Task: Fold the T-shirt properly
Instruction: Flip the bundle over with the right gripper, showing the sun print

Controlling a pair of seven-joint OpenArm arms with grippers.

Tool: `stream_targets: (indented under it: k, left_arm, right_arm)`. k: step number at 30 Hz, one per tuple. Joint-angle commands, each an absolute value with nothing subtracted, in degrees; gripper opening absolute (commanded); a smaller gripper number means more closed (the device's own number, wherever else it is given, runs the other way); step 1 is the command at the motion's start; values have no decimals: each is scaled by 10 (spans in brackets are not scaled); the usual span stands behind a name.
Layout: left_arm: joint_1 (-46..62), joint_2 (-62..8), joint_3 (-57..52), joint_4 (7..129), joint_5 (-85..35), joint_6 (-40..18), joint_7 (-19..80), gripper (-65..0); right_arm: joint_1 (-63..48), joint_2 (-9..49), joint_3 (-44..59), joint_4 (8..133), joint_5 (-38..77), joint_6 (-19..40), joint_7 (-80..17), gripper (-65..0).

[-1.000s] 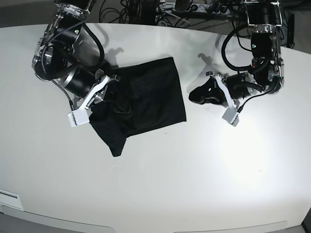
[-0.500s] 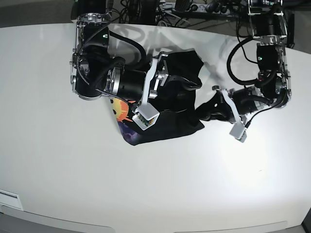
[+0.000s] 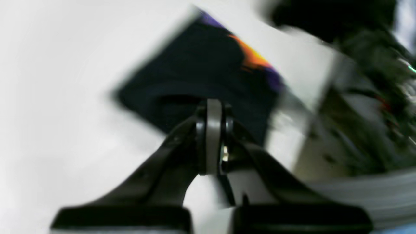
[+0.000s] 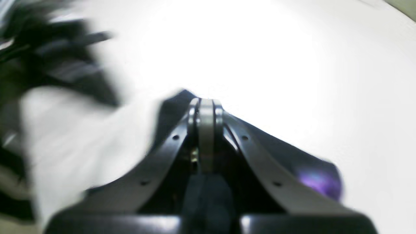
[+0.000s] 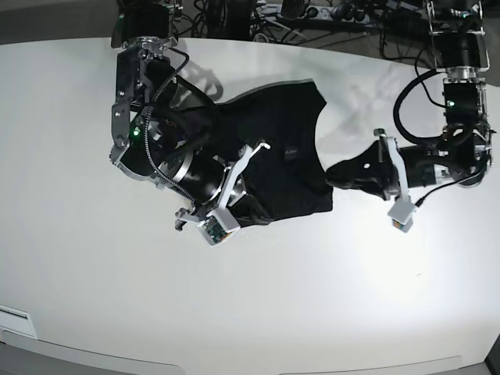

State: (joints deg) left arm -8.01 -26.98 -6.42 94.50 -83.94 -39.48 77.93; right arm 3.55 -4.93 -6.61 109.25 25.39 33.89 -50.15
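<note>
Black cloth of the T-shirt (image 5: 277, 148) is lying bunched on the white tabletop (image 5: 328, 297) in the base view, between both arms. The right tool (image 5: 254, 199) is sitting over its lower edge; the left tool (image 5: 337, 173) is lying just beside its right edge.

Left wrist view, blurred: the left tool (image 3: 213, 107) is sitting clenched, empty, the T-shirt (image 3: 201, 71) beyond showing orange and purple.

Right wrist view, blurred: the right tool (image 4: 205, 107) is sitting clenched over dark cloth (image 4: 292, 162); whether it is grasping it, I cannot tell.

Robotics lab bench
Two arms (image 5: 164, 148) over a bare white table (image 5: 258, 312); tangled cables (image 5: 258, 19) along the back edge.
</note>
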Motion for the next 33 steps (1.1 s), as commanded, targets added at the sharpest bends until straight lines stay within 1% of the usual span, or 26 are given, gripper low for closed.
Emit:
stream_targets:
  k: [1, 3, 5, 10, 12, 15, 17, 25, 29, 33]
  left_arm:
    - [-95, -277, -48, 957, -850, -400, 783, -650]
    - [-101, -270, -6, 973, -850, -400, 781, -650]
    - [-104, -258, 28, 993, -850, -400, 781, -650]
    - [-103, -228, 105, 1012, -788, -400, 781, -650]
    - [-102, -222, 135, 1011, -754, -400, 781, -650]
    - [-101, -221, 173, 1010, -703, -400, 778, -650]
    - [-96, -221, 187, 1008, -678, -400, 769, -650]
    - [-56, -223, 203, 973, -524, -400, 672, -650]
    - [-66, -251, 210, 929, -463, -400, 621, -650]
    - [-83, -281, 218, 882, -397, -400, 546, -650]
  right_arm:
    - [57, -43, -67, 1084, 248, 338, -478, -650]
    - [77, -17, -67, 1040, 223, 329, -464, -650]
    - [103, 13, -68, 992, 222, 328, -456, -650]
    - [170, 71, -68, 890, 229, 338, -447, -650]
    - [188, 89, -68, 853, 253, 351, -447, -650]
    - [200, 108, -68, 800, 300, 397, -445, -650]
    - [198, 117, -68, 779, 323, 400, -445, -650]
    - [169, 123, -68, 770, 363, 400, -453, -650]
    - [140, 138, -67, 783, 397, 400, -487, -650]
    - [76, 164, -66, 834, 409, 400, -491, -650]
